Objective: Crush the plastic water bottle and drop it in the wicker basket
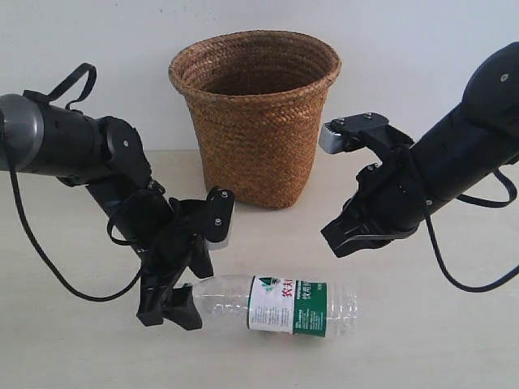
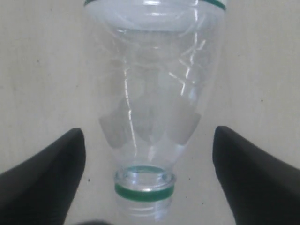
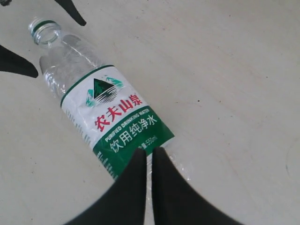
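Plastic water bottle (image 1: 284,304) lies on worktop (image 1: 454,344), long axis 9-3 o'clock in ext. view, neck at 9. Left claw (image 2: 149,133) nearer: open wide, straddling neck. Right claw (image 3: 149,151) closed, empty, above label.

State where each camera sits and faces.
Exterior: off the arms, facing the wicker basket across the table; left gripper and right gripper show.
Left wrist: on the left arm, looking between its open fingers at the plastic water bottle, neck nearest.
Right wrist: on the right arm, looking down past shut fingers onto the bottle's label.
All share the bottle.
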